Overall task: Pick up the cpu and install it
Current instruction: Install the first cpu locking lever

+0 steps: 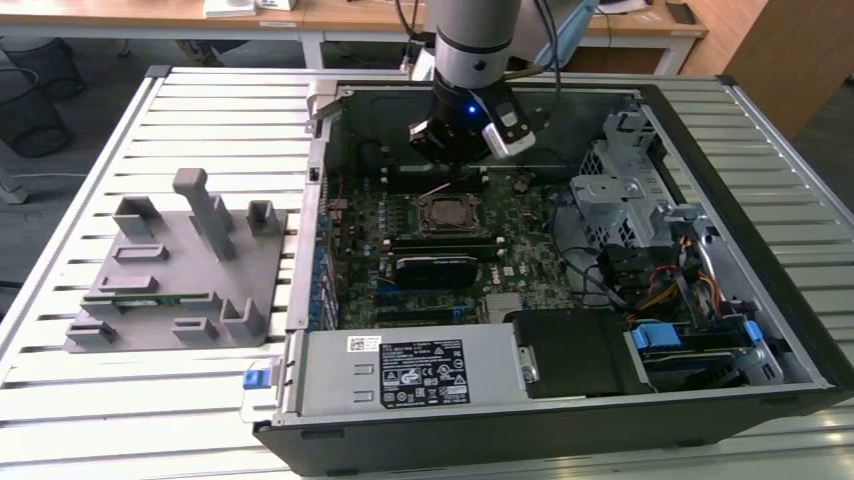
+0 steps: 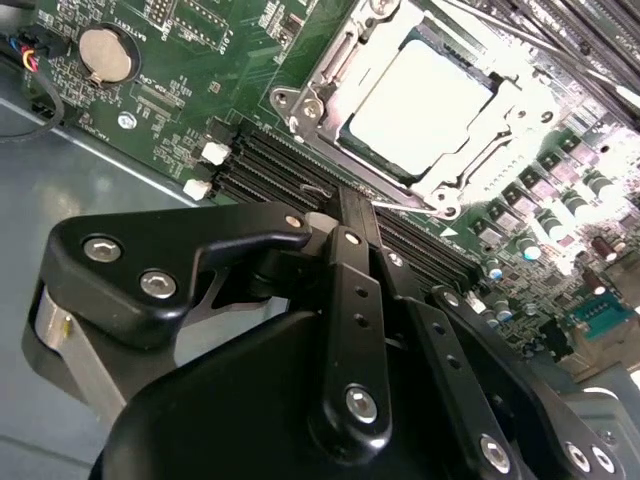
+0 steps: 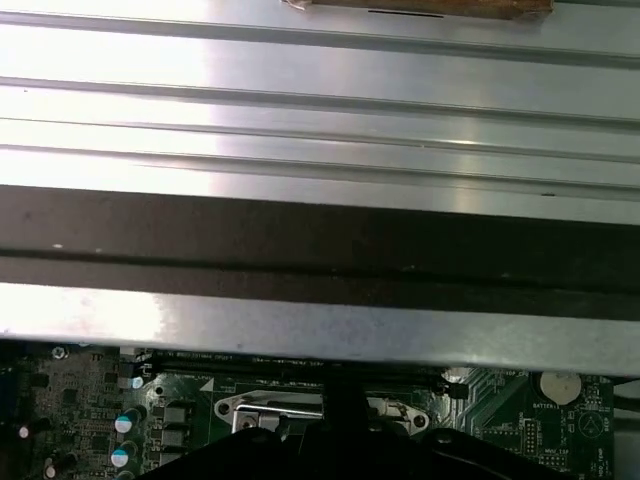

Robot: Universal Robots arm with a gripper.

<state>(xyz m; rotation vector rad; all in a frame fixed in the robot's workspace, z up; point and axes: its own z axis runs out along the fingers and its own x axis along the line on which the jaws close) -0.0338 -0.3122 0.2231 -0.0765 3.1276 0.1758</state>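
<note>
The cpu (image 2: 420,105) is seated in the socket frame (image 2: 322,75) on the motherboard (image 1: 521,250). It lies just below the tool (image 2: 345,205) and slightly off to one side, with no contact between them. The placing step is therefore judged complete or nearly so. The tool is clenched, and nothing is seen held in it. Whether the frame is latched cannot be determined; a thin lever (image 2: 400,205) stands close beneath the tool, so any further motion calls for clearance from it. The computer case (image 1: 747,300) lies open on a slatted metal desk (image 1: 200,110). A grey parts fixture (image 1: 174,270) stands well apart from the tool. Beyond the desk, wire waste baskets (image 1: 34,95) stand on the floor.
</note>
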